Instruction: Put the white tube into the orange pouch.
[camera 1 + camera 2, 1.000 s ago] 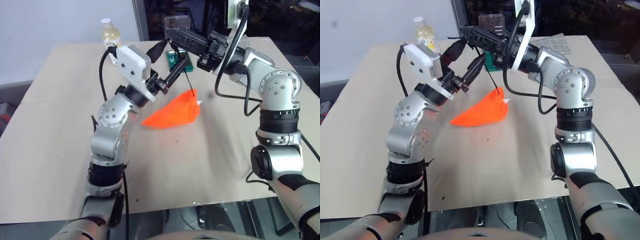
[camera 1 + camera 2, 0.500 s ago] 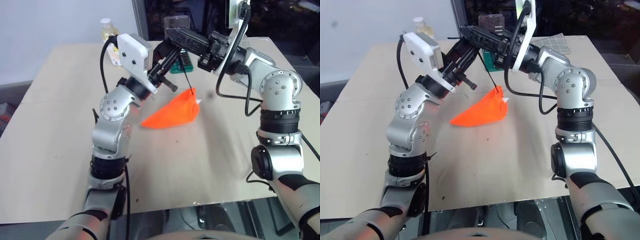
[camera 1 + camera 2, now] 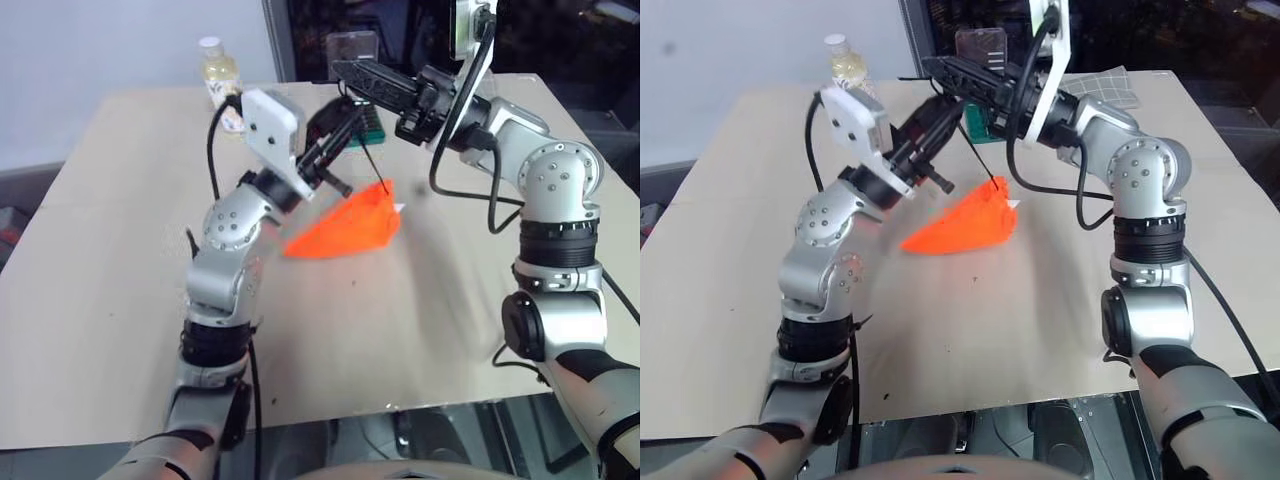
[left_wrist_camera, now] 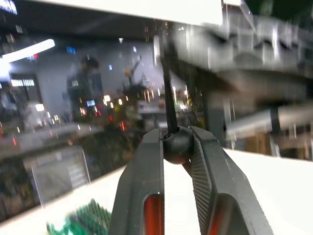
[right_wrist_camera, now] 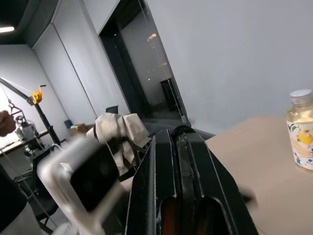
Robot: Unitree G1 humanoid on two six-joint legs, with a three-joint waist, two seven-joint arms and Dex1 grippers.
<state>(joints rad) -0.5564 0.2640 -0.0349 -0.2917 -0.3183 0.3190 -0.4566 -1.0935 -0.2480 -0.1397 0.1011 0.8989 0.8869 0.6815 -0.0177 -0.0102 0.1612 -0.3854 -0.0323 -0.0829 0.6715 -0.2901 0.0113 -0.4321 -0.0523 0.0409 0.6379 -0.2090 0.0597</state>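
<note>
Now the left gripper (image 4: pixel 177 143) has just closed on the black bead (image 4: pixel 177 145) of the cord, above the orange pouch (image 3: pixel 345 228). Right of it, the right gripper (image 3: pixel 345 71) stays shut on the cord (image 3: pixel 371 155). A bit of the white tube (image 3: pixel 399 206) shows at the orange pouch's right edge, so maybe they will pull the pouch shut.

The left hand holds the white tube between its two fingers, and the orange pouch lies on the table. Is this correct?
Not quite. What the left hand holds is a small black bead on the thin black cord, as the left wrist view shows. The orange pouch does lie on the table.
</note>
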